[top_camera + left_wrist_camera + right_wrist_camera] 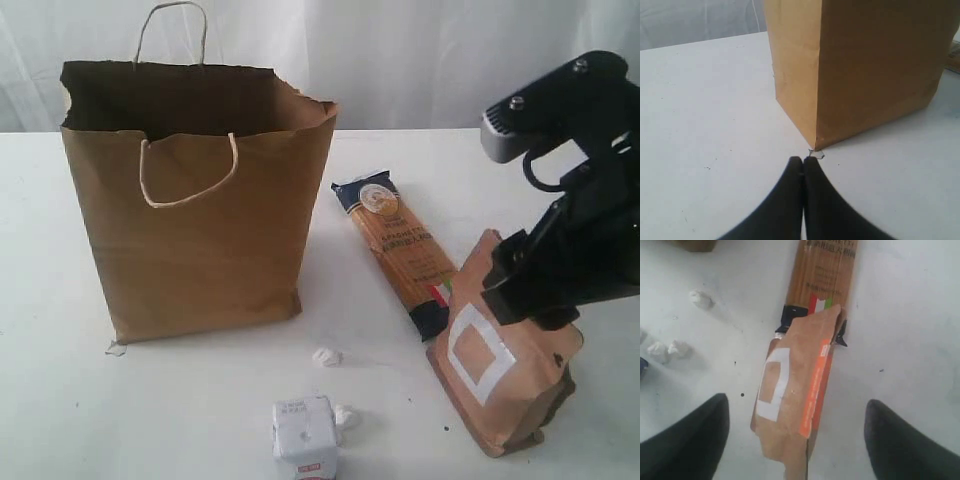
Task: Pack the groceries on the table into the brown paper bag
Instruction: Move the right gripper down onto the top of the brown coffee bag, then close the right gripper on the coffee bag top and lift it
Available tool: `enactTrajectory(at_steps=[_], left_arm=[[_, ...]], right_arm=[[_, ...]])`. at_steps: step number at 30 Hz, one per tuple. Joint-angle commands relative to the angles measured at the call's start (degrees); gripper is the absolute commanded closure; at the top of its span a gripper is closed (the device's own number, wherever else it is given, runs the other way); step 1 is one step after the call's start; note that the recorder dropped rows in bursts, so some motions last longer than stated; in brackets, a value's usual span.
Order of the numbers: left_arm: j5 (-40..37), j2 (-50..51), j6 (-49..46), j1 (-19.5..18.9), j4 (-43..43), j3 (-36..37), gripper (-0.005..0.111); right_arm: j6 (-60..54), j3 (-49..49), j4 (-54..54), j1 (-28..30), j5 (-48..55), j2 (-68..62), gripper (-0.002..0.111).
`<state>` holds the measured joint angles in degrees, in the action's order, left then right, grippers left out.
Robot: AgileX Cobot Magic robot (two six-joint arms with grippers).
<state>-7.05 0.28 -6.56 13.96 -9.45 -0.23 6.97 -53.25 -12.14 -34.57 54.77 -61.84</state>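
White tabletop (pixel 60 400), pale curtain (pixel 450 60) behind: the brown paper bag (pixel 200 240) stands upright at left. Right gripper (pixel 797 405), jaws spread wide, straddles the brown orange-labelled pouch (pixel 500 390) at the near end of the spaghetti packet (pixel 395 245). Left gripper (pixel 803 161), fingers pressed together and empty, points at the bag's bottom corner. White carton (pixel 305 438) sits in front.

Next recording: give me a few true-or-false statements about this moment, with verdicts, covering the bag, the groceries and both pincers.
1. The paper bag stands upright with its mouth open. True.
2. The spaghetti packet is inside the bag. False: it lies flat on the table, right of the bag in the exterior view.
3. The left pincer is shut. True.
4. The right pincer is clamped on the pouch. False: its fingers stand wide apart on either side of the pouch, not touching it.
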Motion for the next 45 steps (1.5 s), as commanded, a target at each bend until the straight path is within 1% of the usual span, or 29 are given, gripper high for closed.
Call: enactTrajectory(at_steps=[1,5,14,16,17,18,19,21,23,24,25,31,39,45], left_arm=[[-0.11,-0.28,0.33,-0.30,-0.28,0.23,0.107],[-0.11,-0.28,0.33,-0.30,-0.28,0.23,0.107],[-0.11,-0.28,0.33,-0.30,-0.28,0.23,0.107],[-0.11,-0.28,0.33,-0.30,-0.28,0.23,0.107],[-0.11,-0.28,0.33,-0.30,-0.28,0.23,0.107],[-0.11,-0.28,0.33,-0.30,-0.28,0.23,0.107],[-0.11,-0.28,0.33,-0.30,-0.28,0.23,0.107],[-0.11,-0.28,0.33,-0.30,-0.28,0.23,0.107],[-0.11,-0.28,0.33,-0.30,-0.28,0.23,0.107],[-0.11,-0.28,0.33,-0.30,-0.28,0.23,0.107],[-0.11,-0.28,0.33,-0.30,-0.28,0.23,0.107],[-0.11,-0.28,0.33,-0.30,-0.28,0.23,0.107],[-0.11,-0.28,0.33,-0.30,-0.28,0.23,0.107],[-0.11,-0.28,0.33,-0.30,-0.28,0.23,0.107]], right_arm=[[0.80,-0.28,-0.21,1.78,-1.95,-0.82,0.038],[0.80,-0.28,1.32,3.51,-3.14,-4.34,0.038],[0.80,-0.28,3.36,9.64,-7.68,-14.89,0.039],[-0.58,-0.28,4.66,10.08,-8.53,-17.02,0.041],[-1.50,-0.28,5.41,10.08,-9.14,-17.91,0.044],[-2.53,-0.28,6.41,10.08,-9.72,-18.54,0.047],[-3.68,-0.28,7.80,10.08,-10.19,-19.21,0.053],[-6.11,-0.28,10.44,10.08,-10.67,-19.97,0.070],[-9.09,-0.28,12.14,10.08,-10.67,-19.99,0.094],[-10.19,-0.28,12.54,10.08,-10.67,-19.76,0.104],[-10.44,-0.28,12.63,10.08,-10.67,-19.32,0.108],[-10.99,-0.86,12.63,10.08,-11.31,-13.45,0.108],[-11.70,-7.92,12.14,10.08,-12.02,-2.29,0.108],[-11.90,-13.26,12.14,10.08,-20.66,2.04,0.108]])
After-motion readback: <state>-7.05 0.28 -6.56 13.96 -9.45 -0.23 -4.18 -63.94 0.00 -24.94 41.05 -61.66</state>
